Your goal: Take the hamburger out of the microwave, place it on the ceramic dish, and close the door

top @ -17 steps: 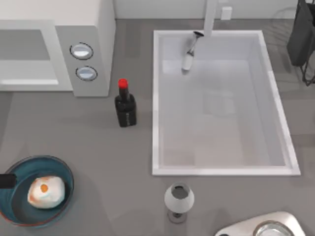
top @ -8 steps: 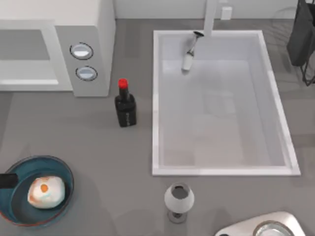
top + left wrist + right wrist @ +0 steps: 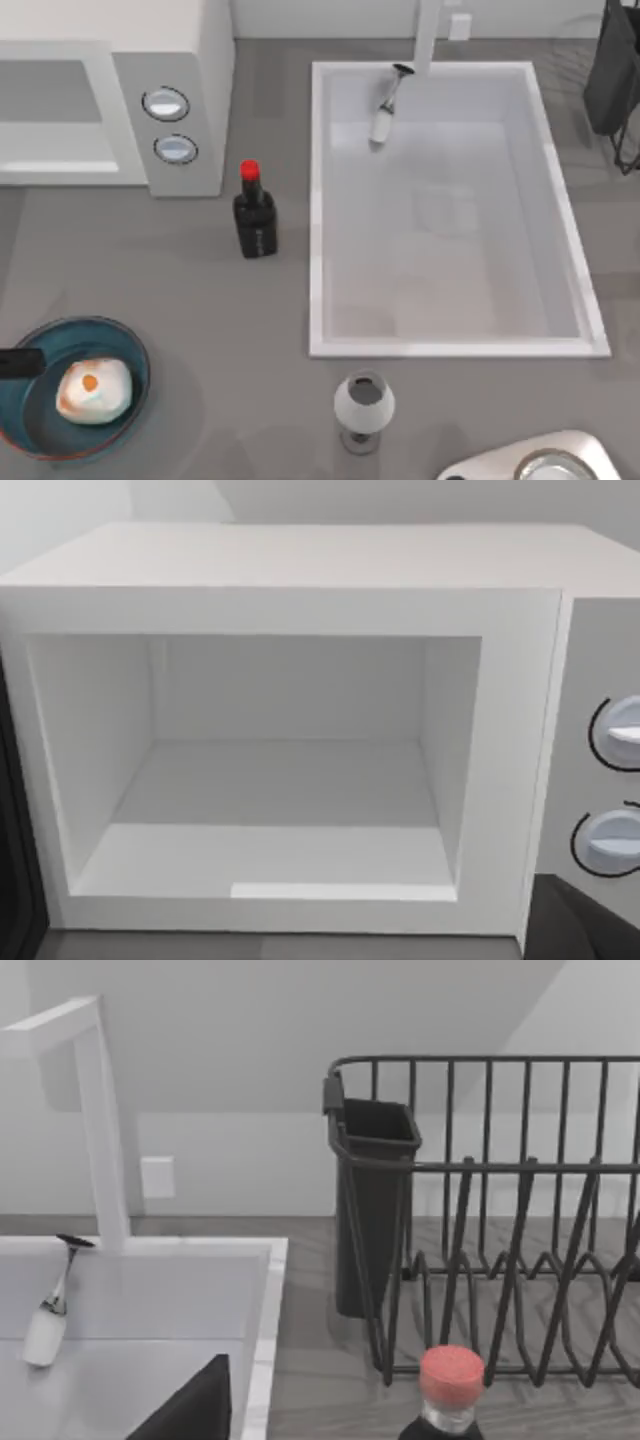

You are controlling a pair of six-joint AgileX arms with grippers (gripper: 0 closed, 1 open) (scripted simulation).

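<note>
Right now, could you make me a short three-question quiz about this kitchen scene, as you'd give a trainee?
1. True or false: the hamburger lies on the ceramic dish.
2. What stands between the microwave and the sink in the top view? A) a goblet B) a dark bottle with a red cap C) a rack
3. Fill in: seen from the left wrist view, the microwave's cavity is ____.

Key
1. True.
2. B, the bottle. The goblet stands below the sink's near edge.
3. Empty; the opening is uncovered.
</note>
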